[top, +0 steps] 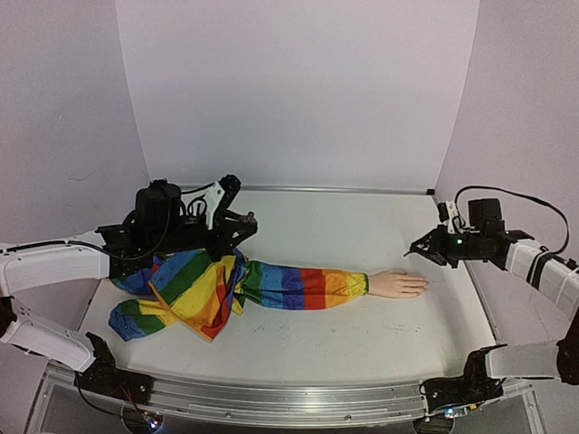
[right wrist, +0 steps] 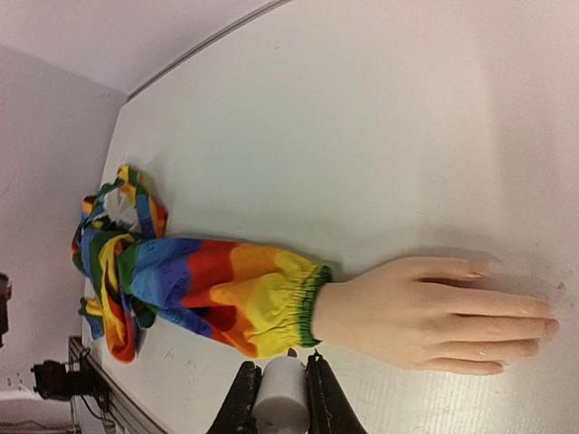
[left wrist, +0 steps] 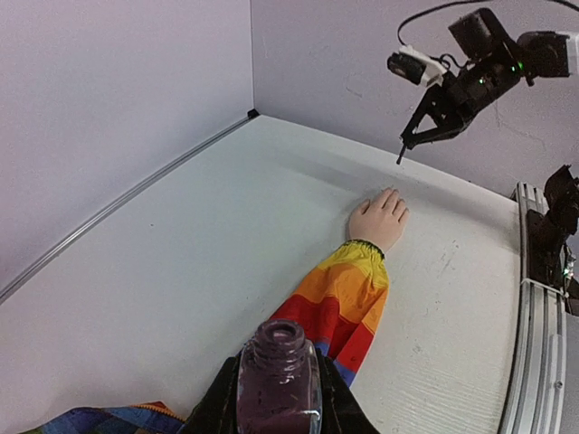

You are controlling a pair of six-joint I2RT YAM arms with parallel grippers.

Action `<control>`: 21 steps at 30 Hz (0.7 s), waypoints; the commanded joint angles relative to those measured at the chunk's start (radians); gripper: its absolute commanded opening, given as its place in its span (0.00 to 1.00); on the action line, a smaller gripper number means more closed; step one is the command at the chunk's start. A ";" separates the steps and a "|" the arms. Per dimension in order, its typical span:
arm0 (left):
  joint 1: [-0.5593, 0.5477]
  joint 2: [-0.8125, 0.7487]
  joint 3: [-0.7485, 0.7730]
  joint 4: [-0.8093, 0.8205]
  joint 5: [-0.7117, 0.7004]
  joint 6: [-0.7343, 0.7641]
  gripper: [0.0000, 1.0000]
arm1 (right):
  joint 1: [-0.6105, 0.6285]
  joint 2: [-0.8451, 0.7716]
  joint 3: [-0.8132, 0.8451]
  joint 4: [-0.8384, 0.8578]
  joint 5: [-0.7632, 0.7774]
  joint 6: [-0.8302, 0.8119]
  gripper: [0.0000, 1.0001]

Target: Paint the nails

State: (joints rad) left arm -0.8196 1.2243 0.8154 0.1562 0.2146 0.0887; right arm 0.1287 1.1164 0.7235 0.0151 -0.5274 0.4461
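Purple polish bottle (left wrist: pixel 279 362) fills left claw (left wrist: pixel 279 398); right claw (right wrist: pixel 280 369) pinches white brush cap (right wrist: pixel 282 400).

No writing or label is legible anywhere.

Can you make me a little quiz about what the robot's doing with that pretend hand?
1. True or false: the polish bottle in the left arm's fingers has its cap on.
2. What do the right arm's fingers grip? A: a white cap. B: the sleeve. C: nothing.
3. Fill in: the mannequin hand lies palm ____ on the table.
Key: 1 false, its neck is open. 2 A. 3 down.
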 commanded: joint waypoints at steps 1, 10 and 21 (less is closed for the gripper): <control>-0.002 -0.049 0.092 0.046 -0.023 -0.033 0.00 | -0.119 -0.072 -0.093 -0.002 -0.006 0.033 0.00; -0.001 0.012 0.150 0.046 -0.038 -0.159 0.00 | -0.257 -0.023 -0.136 -0.039 0.116 0.045 0.00; -0.002 0.134 0.237 0.045 0.023 -0.143 0.00 | -0.272 0.043 -0.192 0.028 0.218 0.023 0.00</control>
State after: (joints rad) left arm -0.8196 1.3373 0.9688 0.1566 0.2016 -0.0555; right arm -0.1352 1.1511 0.5541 -0.0090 -0.3553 0.4892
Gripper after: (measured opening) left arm 0.220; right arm 0.146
